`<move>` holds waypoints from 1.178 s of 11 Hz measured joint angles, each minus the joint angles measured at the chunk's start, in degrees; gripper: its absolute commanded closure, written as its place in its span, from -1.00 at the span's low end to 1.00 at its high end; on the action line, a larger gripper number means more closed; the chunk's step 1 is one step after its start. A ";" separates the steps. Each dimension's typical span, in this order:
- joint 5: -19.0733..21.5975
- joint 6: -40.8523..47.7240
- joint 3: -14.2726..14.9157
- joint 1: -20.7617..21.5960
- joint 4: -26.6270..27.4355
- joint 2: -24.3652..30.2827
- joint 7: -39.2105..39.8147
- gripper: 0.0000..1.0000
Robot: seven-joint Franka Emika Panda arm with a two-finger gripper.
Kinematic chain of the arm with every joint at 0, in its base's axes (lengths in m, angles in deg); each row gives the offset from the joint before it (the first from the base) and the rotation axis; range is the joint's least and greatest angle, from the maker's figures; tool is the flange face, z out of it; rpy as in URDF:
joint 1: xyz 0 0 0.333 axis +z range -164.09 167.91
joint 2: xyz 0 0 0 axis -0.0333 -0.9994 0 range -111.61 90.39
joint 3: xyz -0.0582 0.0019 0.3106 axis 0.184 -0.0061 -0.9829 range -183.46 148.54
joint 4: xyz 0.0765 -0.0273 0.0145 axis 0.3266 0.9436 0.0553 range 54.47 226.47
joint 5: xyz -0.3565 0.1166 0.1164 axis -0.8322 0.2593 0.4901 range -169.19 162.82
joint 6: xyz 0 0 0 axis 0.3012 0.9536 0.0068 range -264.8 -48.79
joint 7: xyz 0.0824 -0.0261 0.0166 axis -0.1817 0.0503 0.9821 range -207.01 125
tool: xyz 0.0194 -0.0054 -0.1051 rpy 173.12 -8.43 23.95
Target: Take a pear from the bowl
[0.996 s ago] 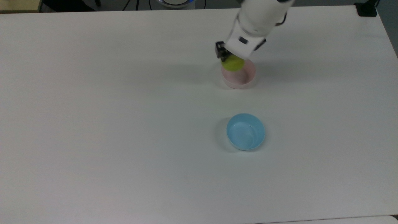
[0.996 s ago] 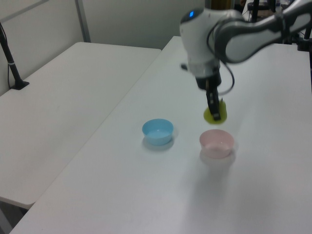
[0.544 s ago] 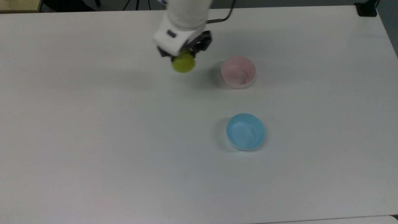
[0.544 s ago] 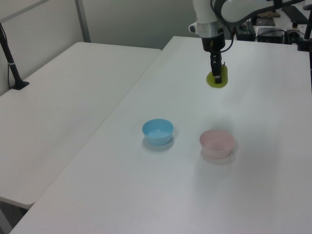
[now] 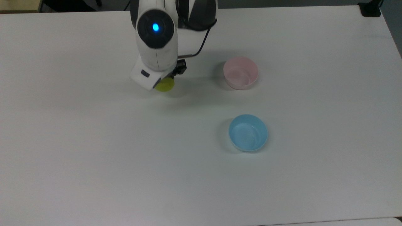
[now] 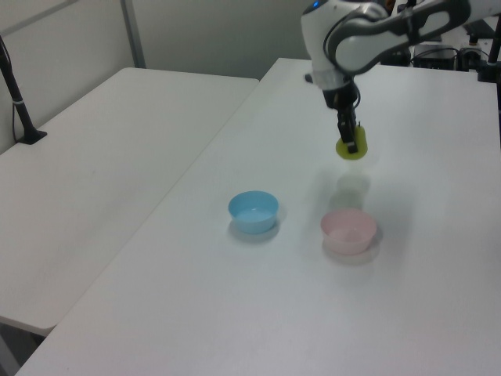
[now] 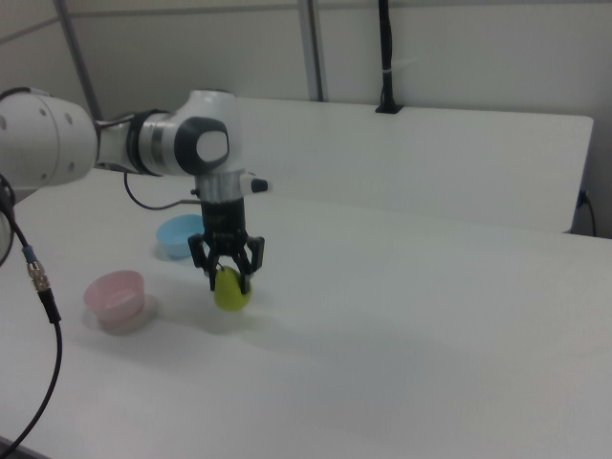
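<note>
Over the white table (image 5: 94,141), the gripper (image 7: 228,274) grasps the pear (image 7: 230,291), seemingly just above it, well apart from the bowl (image 5: 241,73).

A light blue bowl (image 5: 248,132) stands empty and upright on the white table (image 5: 94,150), with a second white table (image 6: 102,157) beside.

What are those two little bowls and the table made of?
Pink bowl and blue bowl: probably plastic, judging by thin walls, even pastel colour and a soft sheen. Table: a smooth matte white top, likely laminate; I can't tell what lies beneath.
</note>
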 measured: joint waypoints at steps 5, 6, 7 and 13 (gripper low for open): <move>-1.73 -1.00 -0.05 -0.05 -0.60 -3.20 -0.01 -1.00; -1.73 -1.00 -0.03 -0.20 -1.36 -2.61 -0.02 -1.00; -1.74 -1.00 0.01 -0.53 -1.92 -1.32 -0.03 -1.00; -1.73 4.13 0.12 -3.70 -1.63 15.80 -0.22 -1.00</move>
